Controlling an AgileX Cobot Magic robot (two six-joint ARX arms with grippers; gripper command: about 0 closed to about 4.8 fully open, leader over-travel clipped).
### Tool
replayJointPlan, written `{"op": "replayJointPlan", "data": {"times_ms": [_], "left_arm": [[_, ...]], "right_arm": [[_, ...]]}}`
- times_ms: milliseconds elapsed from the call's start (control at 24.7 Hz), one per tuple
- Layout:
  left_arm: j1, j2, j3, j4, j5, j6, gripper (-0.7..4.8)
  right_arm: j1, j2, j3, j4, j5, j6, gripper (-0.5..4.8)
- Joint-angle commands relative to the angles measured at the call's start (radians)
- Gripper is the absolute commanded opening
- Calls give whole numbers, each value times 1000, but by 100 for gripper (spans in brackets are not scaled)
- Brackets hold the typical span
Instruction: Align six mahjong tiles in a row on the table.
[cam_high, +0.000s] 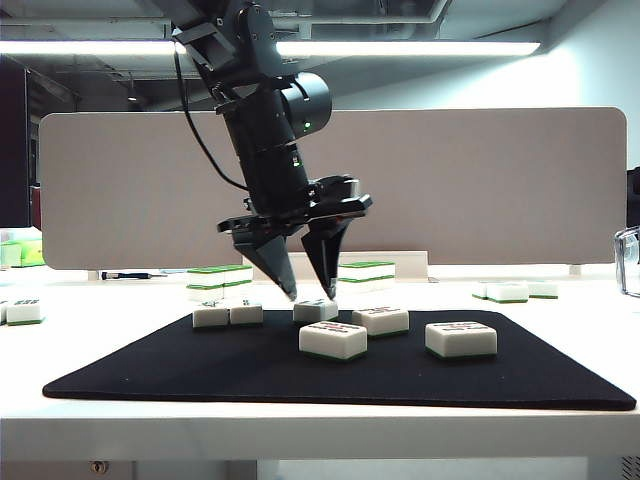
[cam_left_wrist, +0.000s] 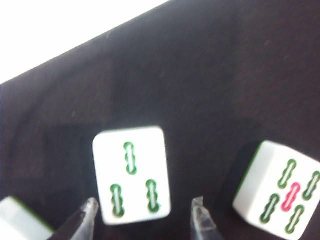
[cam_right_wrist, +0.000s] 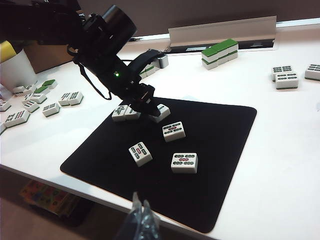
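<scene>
Row so far: I see two mahjong tiles (cam_high: 228, 314) side by side and touching near the back edge of the black mat (cam_high: 200, 370); I judge that the start of the row.

Tile in hand: the left gripper (cam_high: 312, 296) hangs point-down over a third tile (cam_left_wrist: 132, 173), a three-bamboo face, just beside the pair. Its fingers (cam_left_wrist: 84, 220) stand spread, one on each side of the tile; I can't tell whether they touch it.

Left to do: three more tiles lie loose on the mat, apart and turned at odd angles: one nearest the front (cam_high: 333, 340), one behind it (cam_high: 381, 320), one off to the right (cam_high: 461, 338). I count about a third done, and none of it yet on the bare table (cam_high: 560, 420).

Right gripper: parked high above the table, well apart from the mat tiles; its fingertips (cam_right_wrist: 141, 214) look pressed together, holding nothing.

Hard to read: the left wrist view is blurred, but a gap shows between the third tile and the pair, so it is not flush. The spare tiles (cam_right_wrist: 42, 100) around the mat are too small to read.
</scene>
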Motion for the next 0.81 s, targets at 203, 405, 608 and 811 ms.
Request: {"op": "replayJointPlan", "data": {"times_ms": [203,405,608,811], "left_arm": [[5,-2,2,-27,94,-18,246],[4,-2,2,-8,218,-56,246],[4,-11,11,6,217,-42,246],[4,-11,62,-8,92,195,251]], "right_arm": [[1,-13,2,13,2,-3,-1],[1,-14,2,12,2,-3,-1],[1,-13,2,12,2,-3,-1],[1,-14,2,12,2,-3,-1]]}}
